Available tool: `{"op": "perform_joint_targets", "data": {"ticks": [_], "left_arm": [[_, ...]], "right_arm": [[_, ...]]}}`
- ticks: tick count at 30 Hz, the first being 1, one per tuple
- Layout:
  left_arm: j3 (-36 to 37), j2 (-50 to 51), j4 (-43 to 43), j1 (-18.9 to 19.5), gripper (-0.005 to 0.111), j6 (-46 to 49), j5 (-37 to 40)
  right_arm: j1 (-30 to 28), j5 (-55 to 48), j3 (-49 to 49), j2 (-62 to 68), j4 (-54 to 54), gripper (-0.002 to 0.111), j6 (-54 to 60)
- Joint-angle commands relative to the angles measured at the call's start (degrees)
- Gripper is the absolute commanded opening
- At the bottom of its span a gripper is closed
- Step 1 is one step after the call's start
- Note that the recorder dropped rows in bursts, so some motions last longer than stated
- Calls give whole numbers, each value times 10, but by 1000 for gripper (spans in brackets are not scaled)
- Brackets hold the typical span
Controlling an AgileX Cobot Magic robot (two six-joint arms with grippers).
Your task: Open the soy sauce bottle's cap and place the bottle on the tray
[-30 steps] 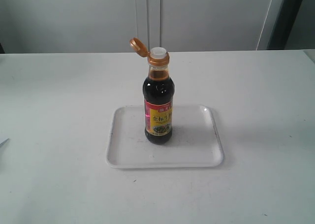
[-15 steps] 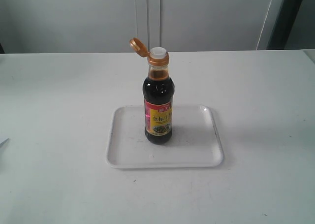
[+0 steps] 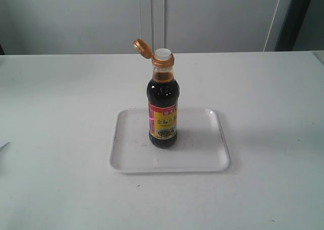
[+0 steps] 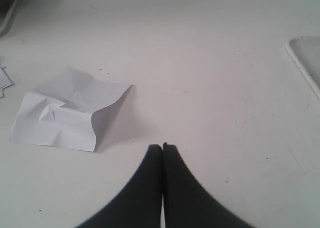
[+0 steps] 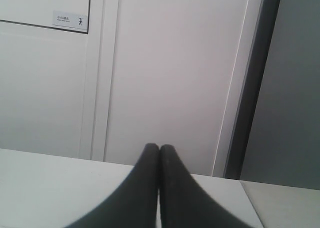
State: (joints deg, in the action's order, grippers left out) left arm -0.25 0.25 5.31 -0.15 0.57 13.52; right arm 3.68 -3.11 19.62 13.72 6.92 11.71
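The soy sauce bottle (image 3: 163,113) stands upright on the white tray (image 3: 202,156) in the exterior view. Its golden-brown cap (image 3: 142,47) is flipped back on its hinge, baring the white spout (image 3: 163,53). Neither arm shows in the exterior view. In the left wrist view my left gripper (image 4: 162,146) is shut with nothing in it, above bare table, and a corner of the tray (image 4: 306,57) shows well off to one side. In the right wrist view my right gripper (image 5: 159,147) is shut and empty, facing the wall beyond the table's far edge.
A crumpled sheet of white paper (image 4: 67,109) lies on the table near the left gripper. A paper corner (image 3: 2,146) shows at the exterior view's left edge. A white panelled wall (image 5: 150,62) and a dark vertical strip (image 5: 255,82) stand behind the table.
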Motion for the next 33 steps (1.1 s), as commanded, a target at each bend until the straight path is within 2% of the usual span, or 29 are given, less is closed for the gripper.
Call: {"op": "perform_joint_targets", "data": {"ticks": [1, 26, 29, 33], "left_arm": [[3, -3, 11, 2, 0, -6, -3], [3, -3, 11, 2, 0, -6, -3], [3, -3, 11, 2, 0, -6, -3], [3, -3, 11, 2, 0, -6, -3]], "right_arm": [[-2, 2, -3, -4, 1, 0, -2], [-2, 2, -4, -4, 1, 0, -2], [-2, -1, -14, -6, -15, 0, -41], [-2, -21, -39, -26, -88, 0, -157]]}}
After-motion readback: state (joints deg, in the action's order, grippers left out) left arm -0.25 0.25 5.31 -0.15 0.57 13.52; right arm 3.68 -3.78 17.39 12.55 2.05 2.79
